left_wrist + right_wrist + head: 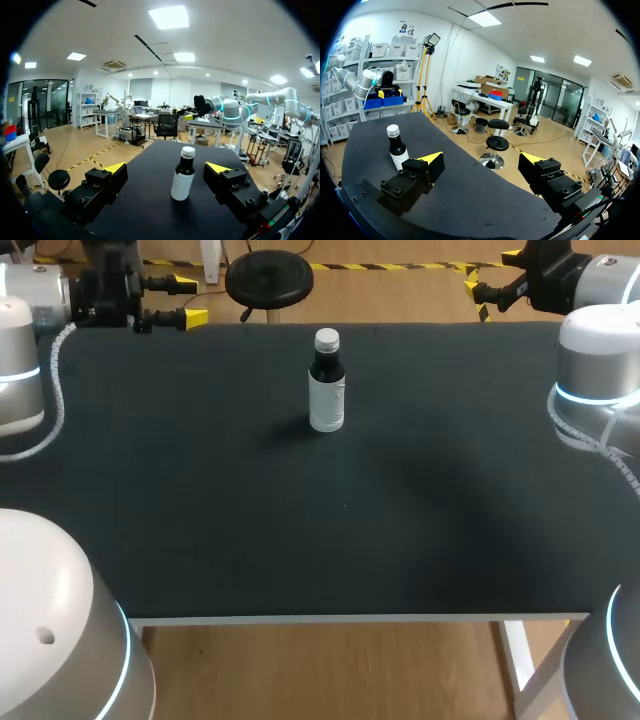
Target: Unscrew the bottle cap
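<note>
In front of the bottle (327,390), nearest the head camera: the black table (300,530). Then the bottle itself, upright on the table toward its far edge, dark with a white label (327,406) and a white cap (327,339) on the neck, apart from both grippers. Beyond the bottle and off to its left, well apart: left gripper (188,300), fingers spread wide. Seen from that wrist, bottle ahead, in line with the gap between the two yellow tips, touching neither. Beyond the bottle and off to its right, well apart: right gripper (481,159), fingers likewise spread. Seen from that wrist, bottle past one finger, partly hidden behind it.
</note>
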Motion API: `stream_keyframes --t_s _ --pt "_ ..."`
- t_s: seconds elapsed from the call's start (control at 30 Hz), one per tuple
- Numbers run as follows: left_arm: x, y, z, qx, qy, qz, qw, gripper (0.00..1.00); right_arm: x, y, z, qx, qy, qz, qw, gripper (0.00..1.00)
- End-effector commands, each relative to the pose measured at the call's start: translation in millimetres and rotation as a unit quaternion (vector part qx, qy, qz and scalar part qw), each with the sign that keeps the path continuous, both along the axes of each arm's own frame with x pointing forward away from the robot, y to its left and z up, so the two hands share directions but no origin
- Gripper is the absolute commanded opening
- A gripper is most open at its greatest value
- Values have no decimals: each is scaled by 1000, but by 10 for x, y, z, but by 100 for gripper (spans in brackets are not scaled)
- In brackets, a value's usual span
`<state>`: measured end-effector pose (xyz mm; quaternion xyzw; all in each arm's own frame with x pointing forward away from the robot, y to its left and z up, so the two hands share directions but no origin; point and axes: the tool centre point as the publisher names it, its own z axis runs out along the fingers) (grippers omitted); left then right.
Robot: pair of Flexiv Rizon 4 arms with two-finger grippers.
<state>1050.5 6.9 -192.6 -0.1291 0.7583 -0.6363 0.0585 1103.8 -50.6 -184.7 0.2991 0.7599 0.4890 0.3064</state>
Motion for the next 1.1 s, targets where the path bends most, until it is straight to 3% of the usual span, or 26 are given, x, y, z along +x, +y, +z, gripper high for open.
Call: stream_keyframes --t_s 0.03,0.3,0.63,1.1 --pt "33 9 -8 -1 3 -17 1000 100 3 -1 6 -1 1 0 1000 100" --pt "33 9 -8 -1 3 -17 1000 100 3 -1 6 -1 1 0 1000 100" --pt "-145 -340 -104 -31 -30 -83 996 100 3 -1 6 -1 1 0 1000 100" --pt "-305 -977 -513 -79 -28 -168 982 100 3 -1 6 -1 1 0 1000 100"
